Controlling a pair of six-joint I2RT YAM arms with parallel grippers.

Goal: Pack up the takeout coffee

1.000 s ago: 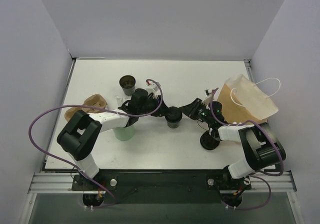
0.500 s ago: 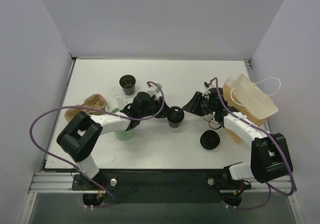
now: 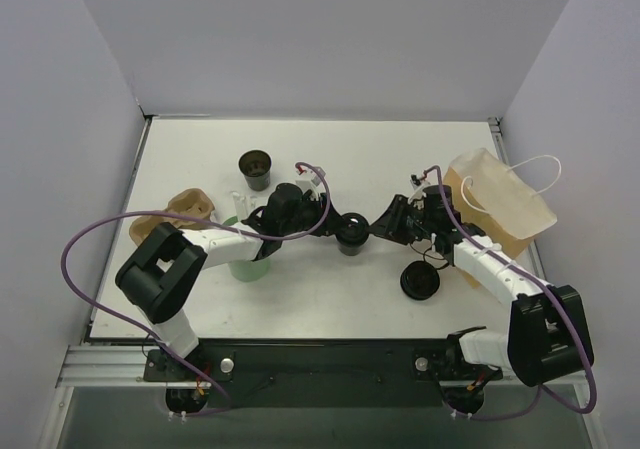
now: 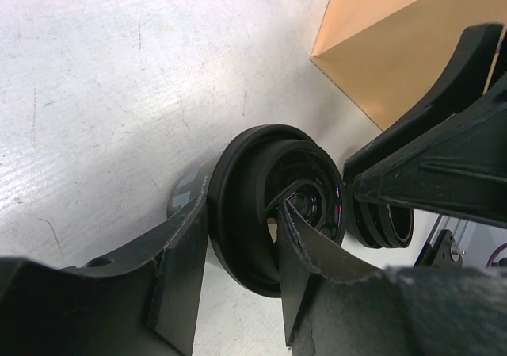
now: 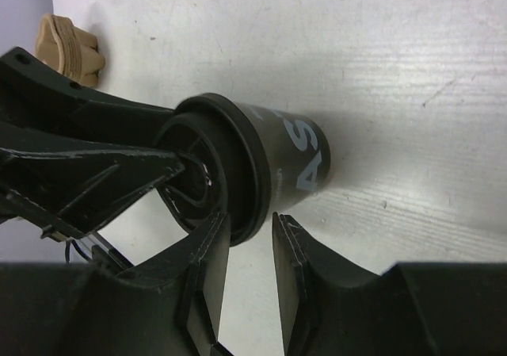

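Left hand [image 4: 240, 229] pinches the rim of the takeout coffee [image 5: 285, 154] marked "AS"; right hand [image 5: 249, 237] straddles it, grip unclear.

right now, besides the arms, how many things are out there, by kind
black paper cups: 2, the dark-inside takeout coffee and the brown-inside black cup
tall green cup: 1
flat round black lid: 1
brown paper bag with white handles: 1
tan moulded piece: 1
total: 6
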